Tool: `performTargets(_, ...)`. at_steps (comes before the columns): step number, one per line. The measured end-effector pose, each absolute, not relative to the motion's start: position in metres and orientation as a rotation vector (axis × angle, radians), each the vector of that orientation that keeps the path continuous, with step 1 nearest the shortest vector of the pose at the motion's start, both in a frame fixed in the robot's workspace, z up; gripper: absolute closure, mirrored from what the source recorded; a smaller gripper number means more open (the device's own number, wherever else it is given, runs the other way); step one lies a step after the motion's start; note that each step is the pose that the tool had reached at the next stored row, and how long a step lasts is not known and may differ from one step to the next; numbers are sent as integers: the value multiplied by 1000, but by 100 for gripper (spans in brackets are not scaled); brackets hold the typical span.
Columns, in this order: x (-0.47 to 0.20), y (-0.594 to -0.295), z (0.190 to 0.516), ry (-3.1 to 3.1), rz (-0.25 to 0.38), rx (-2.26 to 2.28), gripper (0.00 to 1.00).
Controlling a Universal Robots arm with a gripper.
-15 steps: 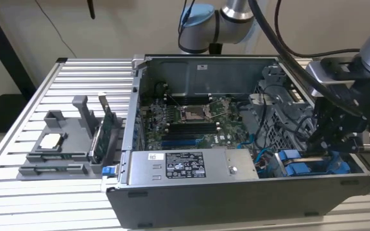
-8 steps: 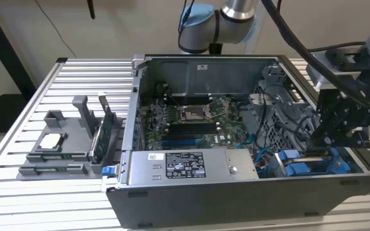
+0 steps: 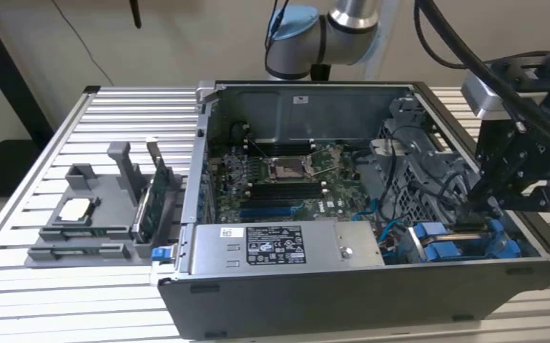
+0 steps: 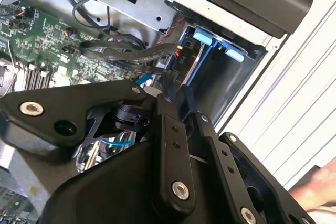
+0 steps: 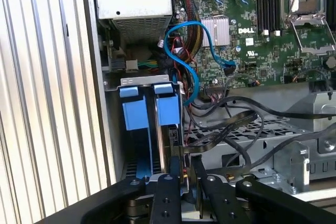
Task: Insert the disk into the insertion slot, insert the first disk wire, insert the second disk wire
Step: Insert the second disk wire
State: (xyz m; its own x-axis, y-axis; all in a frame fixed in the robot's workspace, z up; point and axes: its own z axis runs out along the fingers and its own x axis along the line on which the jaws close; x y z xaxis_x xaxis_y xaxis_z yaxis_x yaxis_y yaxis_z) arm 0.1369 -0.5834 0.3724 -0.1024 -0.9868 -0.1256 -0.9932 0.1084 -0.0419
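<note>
Exterior view, centre: the open dark-grey metal computer case (image 3: 370, 286) lies on its side, exposing the green motherboard (image 3: 285, 179). At lower right, the dark-grey drive bay with blue rails (image 3: 465, 246) already holds the silver disk in its blue carrier (image 5: 165, 129), upright. The black gripper (image 5: 186, 169) reaches in, fingers nearly closed, apparently pinching a flat black wire connector (image 5: 181, 150) against the disk's edge, likely to seat it.

Computer case (image 3: 370, 300) lying open on the slatted table (image 3: 26, 300), with a parts holder (image 3: 94, 221) at the exterior view's left. Inside, power-supply box (image 3: 285, 246) along the near wall, motherboard (image 3: 285, 179) behind it, insertion slot (image 3: 465, 246) in the near corner at that view's right.
</note>
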Motion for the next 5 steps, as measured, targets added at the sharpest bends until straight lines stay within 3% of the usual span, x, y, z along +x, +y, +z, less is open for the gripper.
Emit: performTargets(5, 137, -583, 373, 2245, 80, -2019, 77)
